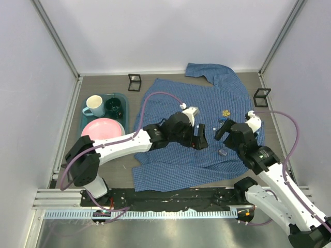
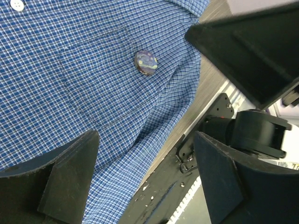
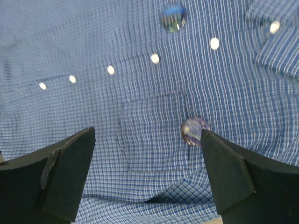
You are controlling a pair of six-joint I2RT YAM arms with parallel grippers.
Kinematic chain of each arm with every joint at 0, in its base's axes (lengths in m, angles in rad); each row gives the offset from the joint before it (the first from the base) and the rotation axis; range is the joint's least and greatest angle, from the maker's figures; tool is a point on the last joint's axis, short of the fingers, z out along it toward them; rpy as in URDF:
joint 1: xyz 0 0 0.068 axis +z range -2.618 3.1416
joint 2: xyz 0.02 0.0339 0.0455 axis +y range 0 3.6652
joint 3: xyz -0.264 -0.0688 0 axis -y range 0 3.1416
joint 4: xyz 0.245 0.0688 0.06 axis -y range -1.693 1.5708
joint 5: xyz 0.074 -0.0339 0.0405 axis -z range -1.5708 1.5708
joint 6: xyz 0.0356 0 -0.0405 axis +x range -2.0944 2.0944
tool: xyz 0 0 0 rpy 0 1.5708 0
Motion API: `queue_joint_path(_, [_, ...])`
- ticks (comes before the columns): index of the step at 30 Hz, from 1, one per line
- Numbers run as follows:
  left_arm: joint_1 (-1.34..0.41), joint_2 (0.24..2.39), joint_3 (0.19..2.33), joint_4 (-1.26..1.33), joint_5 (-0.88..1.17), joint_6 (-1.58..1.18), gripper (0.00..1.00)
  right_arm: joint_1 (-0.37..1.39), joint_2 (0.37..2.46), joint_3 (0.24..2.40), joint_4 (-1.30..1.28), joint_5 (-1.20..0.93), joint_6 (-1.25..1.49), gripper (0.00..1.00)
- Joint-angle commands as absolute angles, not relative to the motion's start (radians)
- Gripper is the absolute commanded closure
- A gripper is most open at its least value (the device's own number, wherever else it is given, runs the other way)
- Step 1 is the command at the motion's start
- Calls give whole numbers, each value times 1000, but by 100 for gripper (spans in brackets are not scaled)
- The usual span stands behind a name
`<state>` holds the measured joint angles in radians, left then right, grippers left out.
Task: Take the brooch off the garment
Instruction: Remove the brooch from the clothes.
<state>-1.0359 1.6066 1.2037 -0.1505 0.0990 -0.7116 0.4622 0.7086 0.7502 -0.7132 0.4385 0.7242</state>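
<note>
Overhead alone, teal tray (image 1: 126, 103) beside garment (image 1: 212, 98), wrist views, brooch (image 2: 145, 62) by pocket (image 2: 93, 74)

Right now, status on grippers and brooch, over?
Left gripper open, empty. Right gripper open, empty. Brooch pinned on pocket of garment. Nothing covering it.

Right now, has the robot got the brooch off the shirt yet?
Not yet. Done: nothing, the round purple brooch sits on the shirt, by the pocket. In hand: the left gripper and right gripper hover open over it, holding nothing. Left: pinch the brooch and pull it free.
</note>
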Motion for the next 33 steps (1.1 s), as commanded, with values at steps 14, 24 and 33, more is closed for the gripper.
queue_joint_path(14, [-1098, 2035, 1534, -155, 248, -637, 55, 465, 704, 552, -770, 580, 1067, 66])
queue_joint_path(24, [-1100, 2126, 1611, -184, 262, -621, 67, 454, 830, 508, -796, 578, 1176, 76])
queue_joint_path(33, [-1100, 2158, 1667, -224, 206, -554, 67, 357, 948, 436, -787, 433, 1246, 89])
